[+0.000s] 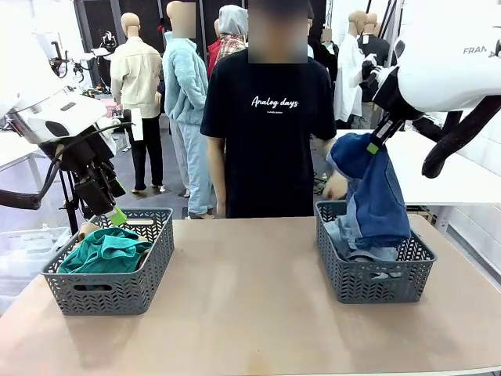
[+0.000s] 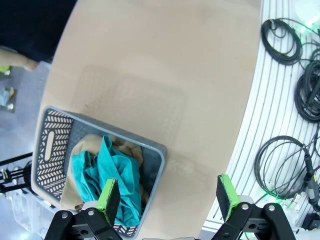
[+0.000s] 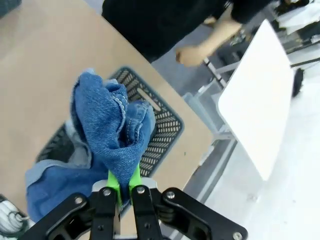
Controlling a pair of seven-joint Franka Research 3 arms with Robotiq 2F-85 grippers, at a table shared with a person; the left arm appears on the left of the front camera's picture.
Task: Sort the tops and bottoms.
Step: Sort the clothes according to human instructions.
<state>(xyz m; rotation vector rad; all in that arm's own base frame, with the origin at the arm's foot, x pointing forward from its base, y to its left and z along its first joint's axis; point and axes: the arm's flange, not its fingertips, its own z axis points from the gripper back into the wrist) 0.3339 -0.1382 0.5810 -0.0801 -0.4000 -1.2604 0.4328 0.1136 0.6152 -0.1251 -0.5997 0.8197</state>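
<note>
- The blue shorts (image 1: 376,196) hang from the right gripper (image 1: 374,146), whose fingers are pinched tight on a bunched fold of denim near the top; the lower end trails into the right basket (image 1: 374,283), at about 4 o'clock on the table from the front camera.
- In the right wrist view the shorts (image 3: 112,130) bulge above the pressed-together green pads (image 3: 122,180), with the basket (image 3: 160,130) directly behind them.
- Denim looks fairly heavy and stiff for cloth: it should hang as one mass, not slide, and a pinch on a thick fold or hem ought to hold. A thin single layer could slip out.
- A paler denim piece (image 1: 344,235) lies in the same basket, under the hanging shorts.
- The teal top (image 1: 106,252) is heaped in the left basket (image 1: 109,290), at about 8 o'clock; a tan garment (image 2: 127,150) shows beneath it in the left wrist view. Both look light and limp, likely to drape and snag on the basket rim, so best taken by a gathered bunch.
- The left gripper (image 1: 116,215) hovers over the far rim of that basket, jaws spread wide and holding nothing.
- The table (image 1: 250,313) is smooth, pale brown, bare between the baskets.
- A person in a black T-shirt (image 1: 270,141) stands at 12 o'clock, one hand (image 1: 337,186) near the right basket's far edge.
- Behind, a workshop floor and a white side table (image 3: 255,95) to the right.
</note>
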